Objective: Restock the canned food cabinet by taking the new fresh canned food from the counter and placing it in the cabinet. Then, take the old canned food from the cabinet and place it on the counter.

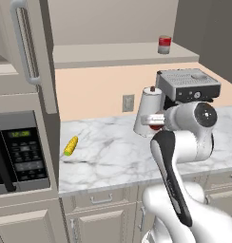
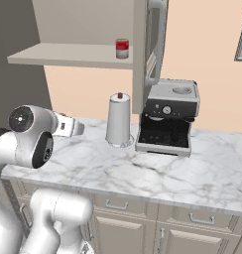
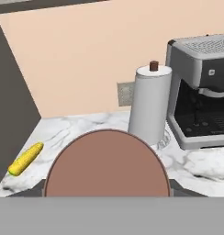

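Observation:
The new fresh canned food [image 3: 107, 165], plain dark brick-red, looms large at the bottom of the hand view, and a sliver of it [image 1: 157, 126] shows at the hand. My gripper [image 1: 155, 121] is shut on it, held above the white marble counter [image 1: 108, 161] in front of the paper towel roll. The old canned food [image 1: 164, 44], red with silver-grey bands, stands upright on the cabinet [image 1: 122, 54] shelf board at the right, also seen as a banded can [image 2: 122, 48] near the open door.
A white paper towel roll [image 2: 118, 121] and a grey espresso machine [image 2: 167, 119] stand at the back of the counter. A corn cob [image 1: 71, 145] lies at the left near the microwave [image 1: 20, 152]. The open cabinet door [image 2: 150, 44] hangs above the machine.

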